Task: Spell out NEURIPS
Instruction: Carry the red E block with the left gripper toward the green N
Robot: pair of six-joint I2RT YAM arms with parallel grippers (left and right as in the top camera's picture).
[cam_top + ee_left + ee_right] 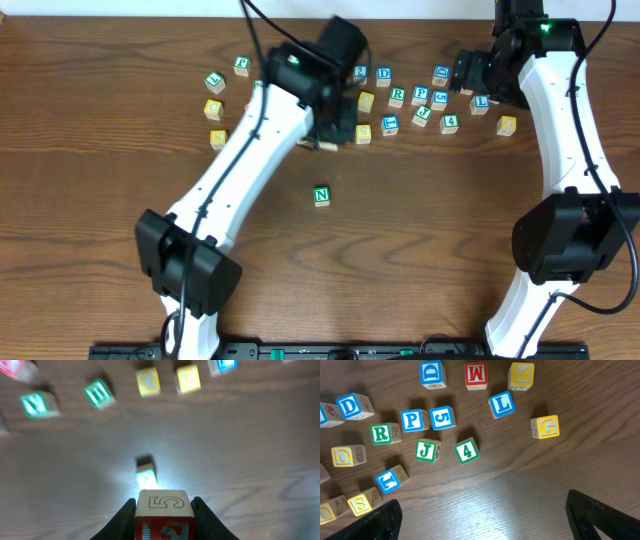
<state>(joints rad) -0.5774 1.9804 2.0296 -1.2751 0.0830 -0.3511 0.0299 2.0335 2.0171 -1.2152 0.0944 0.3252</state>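
Overhead shows the green N cube (321, 196) alone on the table (100, 150), well apart from the scattered cubes (400, 98), and the left arm (250, 150) hiding its own grip. Left wrist view settles it: the left gripper (164, 510) clamps a red-sided cube (163, 527) with a 5-like mark on top. Right wrist view shows the right gripper (485, 515) spread wide, holding nothing, above the R cube (381, 433), P cube (411, 420) and I cube (387, 480).

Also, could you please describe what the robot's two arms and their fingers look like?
Both the left arm and the right arm have smooth white links joined by bulky black joint housings. A small green light glows near each wrist, and thin black cables run off the upper links. The fingers are matte black with broad, rounded tips.
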